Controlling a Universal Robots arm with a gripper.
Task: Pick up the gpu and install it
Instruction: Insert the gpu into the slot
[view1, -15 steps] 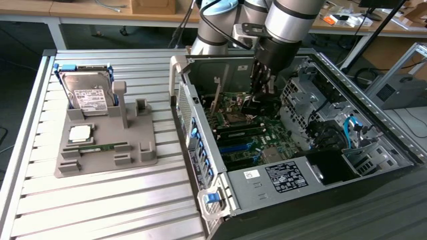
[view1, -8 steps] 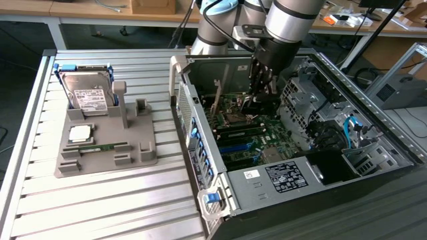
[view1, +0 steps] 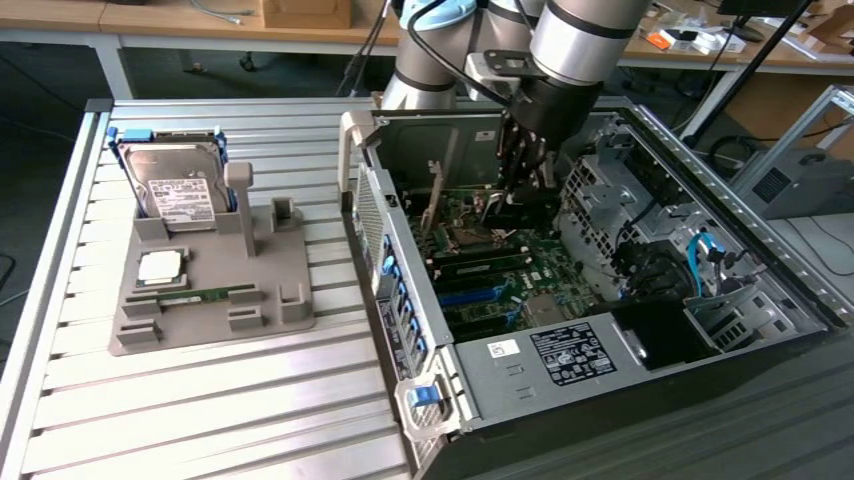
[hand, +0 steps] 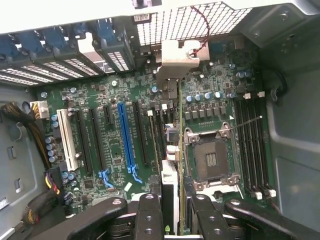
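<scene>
In the exterior view my gripper (view1: 515, 178) reaches down inside the open computer case (view1: 627, 340), just above the motherboard (view1: 494, 265). It is shut on the gpu (view1: 497, 207), a thin dark card held upright. The wrist view looks along the gpu (hand: 170, 176) edge-on between my two black fingers (hand: 149, 216), with its silver bracket (hand: 176, 56) at the far end near the case's rear grille. The card hangs over the black slots beside the blue slot (hand: 126, 136), close to the CPU socket (hand: 210, 160). Whether its edge touches a slot I cannot tell.
A grey fixture (view1: 214, 300) on the slatted table at the exterior view's left holds a hard drive (view1: 174, 185) standing upright, a CPU (view1: 163, 265) and a green RAM stick (view1: 200, 296). Drive cages and cables (view1: 701, 265) crowd the case's right side. A white slot (hand: 65, 140) lies beyond the black ones.
</scene>
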